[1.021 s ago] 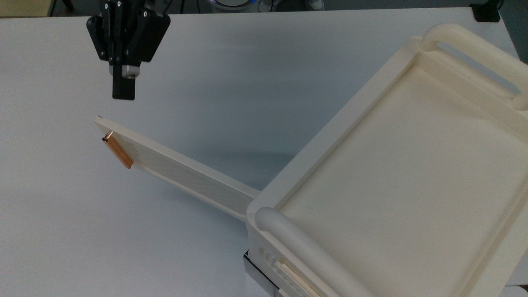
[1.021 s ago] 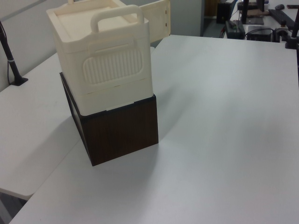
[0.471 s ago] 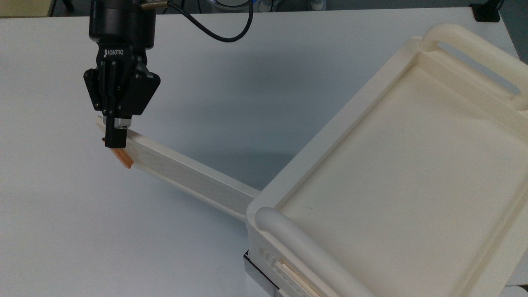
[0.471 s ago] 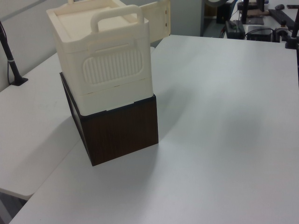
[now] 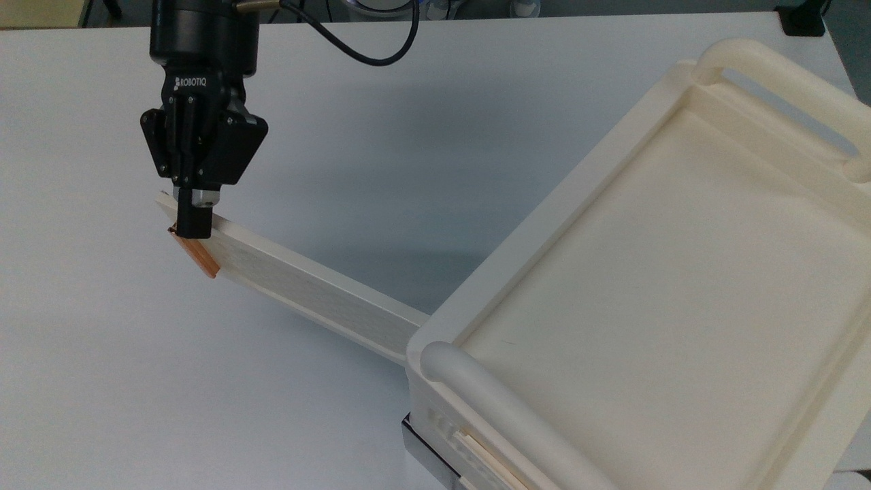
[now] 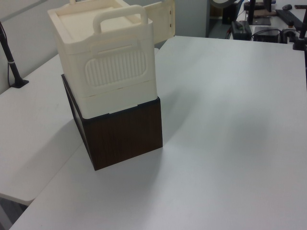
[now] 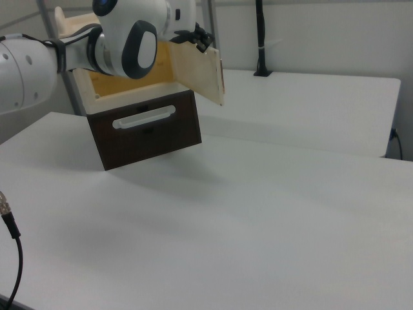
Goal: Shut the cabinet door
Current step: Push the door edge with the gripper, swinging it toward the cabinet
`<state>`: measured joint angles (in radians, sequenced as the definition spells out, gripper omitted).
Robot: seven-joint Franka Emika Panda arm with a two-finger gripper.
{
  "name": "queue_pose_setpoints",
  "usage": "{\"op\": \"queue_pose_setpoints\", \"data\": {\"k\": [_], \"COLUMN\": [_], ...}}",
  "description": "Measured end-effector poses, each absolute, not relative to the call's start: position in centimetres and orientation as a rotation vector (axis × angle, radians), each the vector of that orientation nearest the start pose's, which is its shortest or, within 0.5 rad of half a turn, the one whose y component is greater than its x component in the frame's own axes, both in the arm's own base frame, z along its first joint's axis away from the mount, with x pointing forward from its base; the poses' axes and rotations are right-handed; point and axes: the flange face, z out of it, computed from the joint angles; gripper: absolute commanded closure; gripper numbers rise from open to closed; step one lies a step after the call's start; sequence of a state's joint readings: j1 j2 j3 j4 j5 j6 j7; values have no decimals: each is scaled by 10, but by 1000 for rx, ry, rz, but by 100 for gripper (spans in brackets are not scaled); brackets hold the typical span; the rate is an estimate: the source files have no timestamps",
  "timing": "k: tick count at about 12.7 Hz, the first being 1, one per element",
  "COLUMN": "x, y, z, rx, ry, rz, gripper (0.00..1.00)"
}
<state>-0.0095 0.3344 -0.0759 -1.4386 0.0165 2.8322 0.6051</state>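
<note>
The cream-white cabinet [image 5: 680, 272] fills the top view's right, its tray-like top facing up. The cabinet door [image 5: 306, 289] stands wide open, reaching out toward the top view's left, with a copper-orange handle [image 5: 201, 257] at its free end. My gripper [image 5: 194, 228] is shut, its fingertips down at the door's top edge right by that handle. In the left view the door [image 6: 163, 21] juts out behind the cabinet [image 6: 110, 62]. In the right view the arm [image 7: 122, 39] reaches across the open cabinet front to the door [image 7: 197, 71].
The cabinet sits on a dark brown box [image 6: 124, 134] with a drawer handle [image 7: 143, 116] on the white table [image 5: 408, 136]. Two thick rounded handle bars [image 5: 503, 408] [image 5: 782, 75] run along the cabinet top. A cable [image 5: 360, 47] trails from the wrist.
The gripper came down and toward the door's free end, and is now moving slowly at its top edge. The door has not swung.
</note>
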Motion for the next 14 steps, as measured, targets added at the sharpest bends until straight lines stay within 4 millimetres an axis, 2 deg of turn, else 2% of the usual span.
{"op": "queue_pose_setpoints", "data": {"k": [4,7,10,12,14], "x": [693,686,675,668,666], "y": [-39,-33,-8,21,48], "z": [628,633,640,628,619], "rx": [-2407,-2460,-2549,-2650,-2691], "ry": [838,841,800,737,669], "rz": [-1348,-1269,-1128,-966,-889], "gripper": [100,100,100,100,100]}}
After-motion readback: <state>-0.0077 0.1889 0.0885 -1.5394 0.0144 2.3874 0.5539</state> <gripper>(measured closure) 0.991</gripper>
